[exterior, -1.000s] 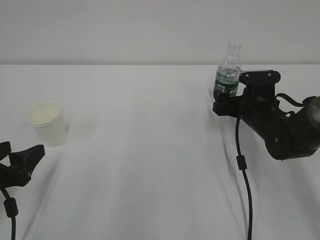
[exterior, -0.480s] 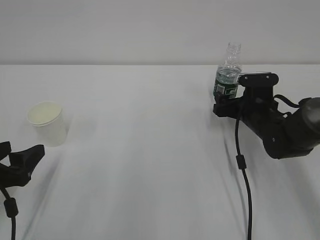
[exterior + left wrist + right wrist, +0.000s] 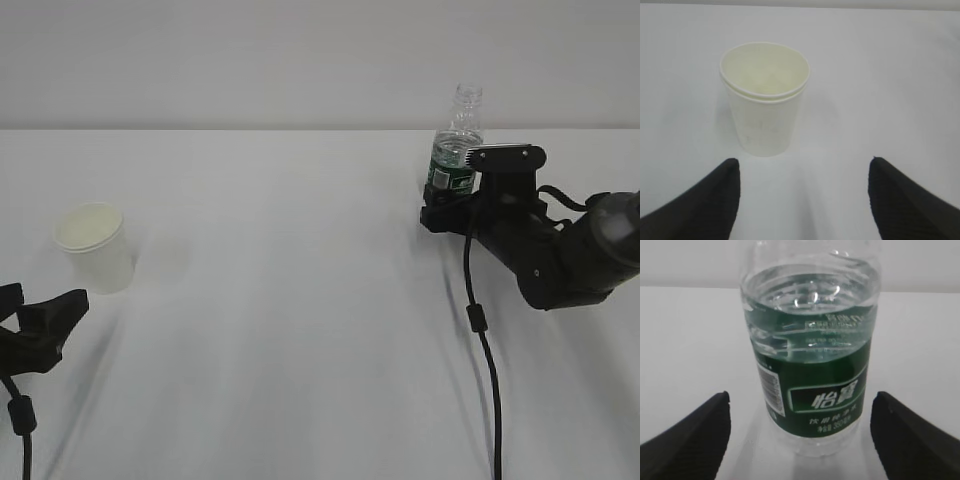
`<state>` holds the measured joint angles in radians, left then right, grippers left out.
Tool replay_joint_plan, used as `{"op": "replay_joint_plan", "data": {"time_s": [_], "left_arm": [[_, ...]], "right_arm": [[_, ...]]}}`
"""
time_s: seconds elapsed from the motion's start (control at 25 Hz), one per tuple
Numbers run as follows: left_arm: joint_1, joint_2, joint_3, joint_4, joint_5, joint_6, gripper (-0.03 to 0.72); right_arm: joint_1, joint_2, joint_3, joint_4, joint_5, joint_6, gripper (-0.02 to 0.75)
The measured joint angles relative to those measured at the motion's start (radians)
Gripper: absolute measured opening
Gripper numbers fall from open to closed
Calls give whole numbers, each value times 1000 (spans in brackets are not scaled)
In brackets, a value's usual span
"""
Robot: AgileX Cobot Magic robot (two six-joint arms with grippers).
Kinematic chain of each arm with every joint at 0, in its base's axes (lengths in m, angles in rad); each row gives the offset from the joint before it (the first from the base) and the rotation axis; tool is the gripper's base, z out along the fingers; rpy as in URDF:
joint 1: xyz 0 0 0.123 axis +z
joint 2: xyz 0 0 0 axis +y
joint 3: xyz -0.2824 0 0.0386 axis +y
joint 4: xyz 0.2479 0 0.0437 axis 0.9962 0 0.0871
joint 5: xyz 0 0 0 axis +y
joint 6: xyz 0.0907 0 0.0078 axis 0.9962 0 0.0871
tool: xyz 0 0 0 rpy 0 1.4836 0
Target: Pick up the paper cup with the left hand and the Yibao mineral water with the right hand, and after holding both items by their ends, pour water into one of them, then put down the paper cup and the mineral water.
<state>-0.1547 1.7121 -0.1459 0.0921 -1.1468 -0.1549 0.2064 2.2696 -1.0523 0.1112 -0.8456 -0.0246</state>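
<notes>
The paper cup (image 3: pixel 95 245) (image 3: pixel 765 100) stands upright on the white table at the left, white with a cream inside. My left gripper (image 3: pixel 48 296) (image 3: pixel 803 162) sits low just in front of it, open, and the cup is beyond the fingertips and a little left of centre. The Yibao mineral water (image 3: pixel 455 140) (image 3: pixel 812 365) stands upright at the right, uncapped, with water up to above its green label. My right gripper (image 3: pixel 448 207) (image 3: pixel 801 396) is open, with one finger on each side of the bottle's lower part and a gap on both sides.
The white table (image 3: pixel 300 300) stretches between the two arms, up to a pale wall behind. A black cable (image 3: pixel 480 330) hangs from the right arm down to the table's front.
The right arm has crept a little left and forward, bringing its fingers closer around the bottle's base. The left arm and the cup have not moved.
</notes>
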Motion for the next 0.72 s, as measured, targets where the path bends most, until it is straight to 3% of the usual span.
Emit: {"op": "replay_joint_plan", "data": {"time_s": [0.72], "left_arm": [[0,0,0,0,0,0,599]], "right_arm": [[-9,1,-4,-1,2,0,666]]}}
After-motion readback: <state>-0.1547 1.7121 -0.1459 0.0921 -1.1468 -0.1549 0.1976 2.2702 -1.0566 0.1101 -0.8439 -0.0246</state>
